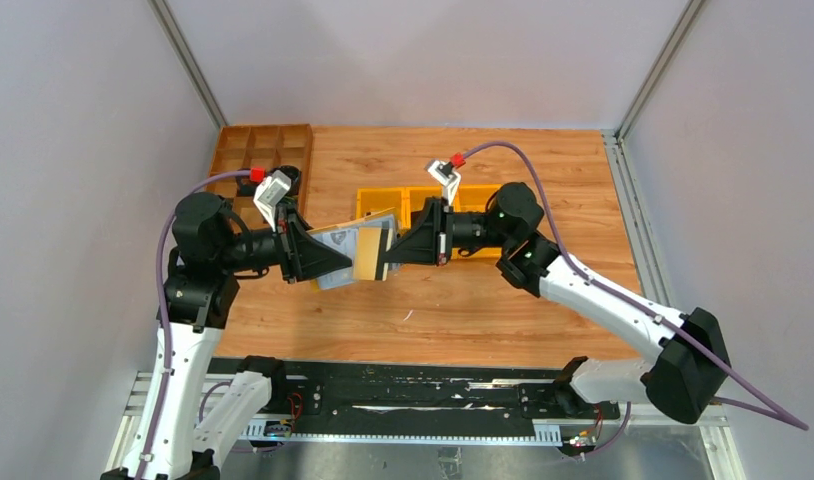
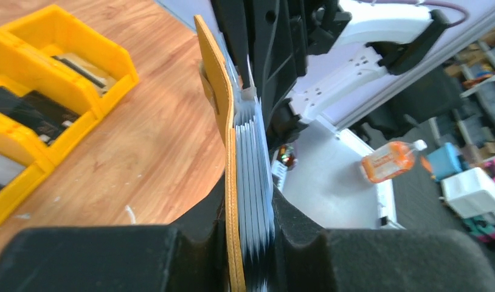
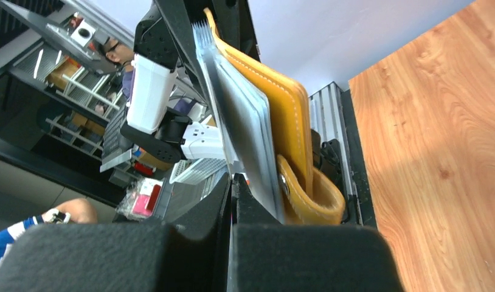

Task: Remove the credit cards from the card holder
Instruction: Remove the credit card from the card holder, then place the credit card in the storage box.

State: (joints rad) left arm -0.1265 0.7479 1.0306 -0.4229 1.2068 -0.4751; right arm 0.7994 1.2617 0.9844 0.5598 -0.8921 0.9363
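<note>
The mustard-yellow card holder [image 1: 368, 252] hangs in the air between my two grippers, above the wooden table. My left gripper [image 1: 328, 258] is shut on its yellow cover and silvery-grey pleats, as the left wrist view [image 2: 251, 237] shows. My right gripper [image 1: 391, 247] meets it from the right. In the right wrist view its fingers [image 3: 231, 194] are shut on the thin edge of a silvery credit card [image 3: 224, 140] that stands beside the pleats. The holder's yellow snap tab [image 3: 309, 201] curls just right of those fingers. Other cards inside the pleats are hidden.
A row of bright yellow plastic bins [image 1: 423, 200] stands behind the grippers; dark cards lie in them [image 2: 26, 115]. A brown compartment tray [image 1: 263, 150] sits at the back left. Grey walls enclose the table on the left, right and back.
</note>
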